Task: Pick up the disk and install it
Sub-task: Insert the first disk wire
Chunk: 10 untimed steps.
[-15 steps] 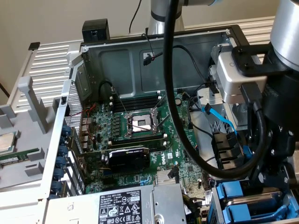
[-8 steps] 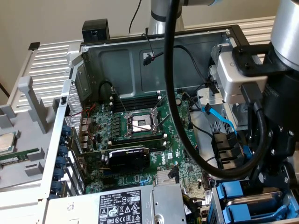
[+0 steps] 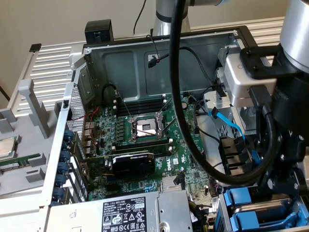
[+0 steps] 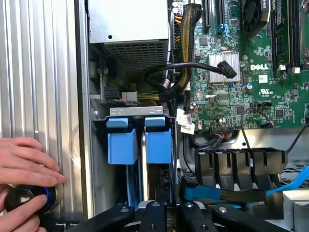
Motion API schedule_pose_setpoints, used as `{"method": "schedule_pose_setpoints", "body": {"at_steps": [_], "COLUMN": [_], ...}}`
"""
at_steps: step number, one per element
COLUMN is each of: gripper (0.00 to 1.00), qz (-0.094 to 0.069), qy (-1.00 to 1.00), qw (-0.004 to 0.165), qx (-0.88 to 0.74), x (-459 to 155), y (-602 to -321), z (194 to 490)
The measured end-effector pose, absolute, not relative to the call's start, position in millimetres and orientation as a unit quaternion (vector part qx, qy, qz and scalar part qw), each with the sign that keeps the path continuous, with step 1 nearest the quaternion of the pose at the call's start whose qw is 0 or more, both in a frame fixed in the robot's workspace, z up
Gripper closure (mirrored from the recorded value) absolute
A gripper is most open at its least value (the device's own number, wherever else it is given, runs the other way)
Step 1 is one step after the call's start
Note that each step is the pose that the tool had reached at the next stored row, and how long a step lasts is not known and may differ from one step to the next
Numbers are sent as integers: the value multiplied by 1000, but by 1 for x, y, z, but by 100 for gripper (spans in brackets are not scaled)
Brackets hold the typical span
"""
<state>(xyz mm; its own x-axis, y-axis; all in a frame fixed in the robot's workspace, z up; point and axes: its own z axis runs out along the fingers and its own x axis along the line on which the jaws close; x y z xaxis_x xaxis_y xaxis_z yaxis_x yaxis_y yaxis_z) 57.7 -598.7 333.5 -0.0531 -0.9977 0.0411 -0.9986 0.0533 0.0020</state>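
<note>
- Gripper (image 4: 162, 193) sits low over the drive cage (image 4: 137, 111), at the corner of the open computer case (image 3: 120, 53) on the exterior view's right.
- Fingers (image 4: 155, 198), as I read them from the wrist view, are drawn close together with only a narrow gap between them. Their tips sit at the near end of a blue carrier, and I cannot tell whether they actually pinch it.
- I see the disk (image 4: 158, 145) standing on edge in the drive cage in its bright blue carrier. It is just beside a second blue carrier (image 4: 120, 145) and is the one nearer the motherboard (image 4: 256, 72).
- I see the grey power supply (image 3: 140, 212) just beside the cage, label facing up.
- A thick black cable (image 3: 190, 130) loops down from the arm across the motherboard.
- A person's hand (image 4: 24, 162) rests outside the case on the ribbed panel, fingers on a black knob (image 4: 26, 198) with a blue ring.
- A square silver processor chip (image 3: 6, 147) lies well apart on the grey tray at the exterior view's left.
</note>
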Motion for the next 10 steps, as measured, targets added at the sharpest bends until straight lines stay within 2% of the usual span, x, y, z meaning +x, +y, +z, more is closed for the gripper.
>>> {"method": "schedule_pose_setpoints", "body": {"at_steps": [2,3,10], "gripper": [82,75,75], "qz": [13,14,14], "qy": [-726,-726,-726], "qw": [15,15,15], "qx": [688,688,688], "x": [58,58,58], "y": [-599,-599,-599], "z": [336,338,339]}}
